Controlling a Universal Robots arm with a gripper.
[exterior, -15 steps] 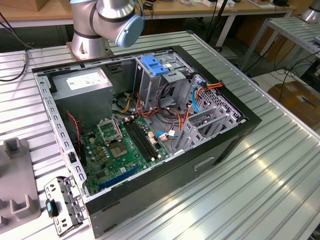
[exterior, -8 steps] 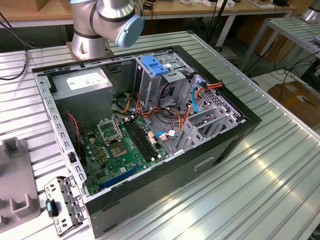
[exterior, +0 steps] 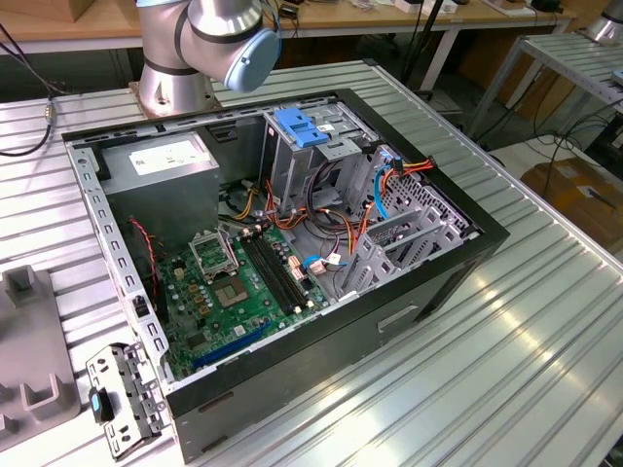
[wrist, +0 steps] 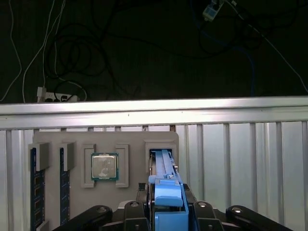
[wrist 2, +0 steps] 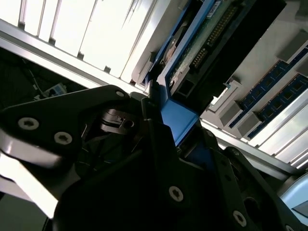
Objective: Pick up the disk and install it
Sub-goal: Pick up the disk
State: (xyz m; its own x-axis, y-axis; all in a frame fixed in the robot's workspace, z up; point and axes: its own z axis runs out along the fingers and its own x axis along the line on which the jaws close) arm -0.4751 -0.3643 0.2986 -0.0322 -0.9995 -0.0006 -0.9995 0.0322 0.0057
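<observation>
Clamping the flat silver-grey metal disk (wrist: 162, 166) by its blue plastic rail, the black end effector (wrist: 168, 211) holds it edge-on, long axis running ahead into the grey tray (wrist: 127, 139).

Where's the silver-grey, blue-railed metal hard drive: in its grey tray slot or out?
In the slot, on edge: the first wrist view shows the disk seated in the grey tray, gripper at its blue rail.
</observation>
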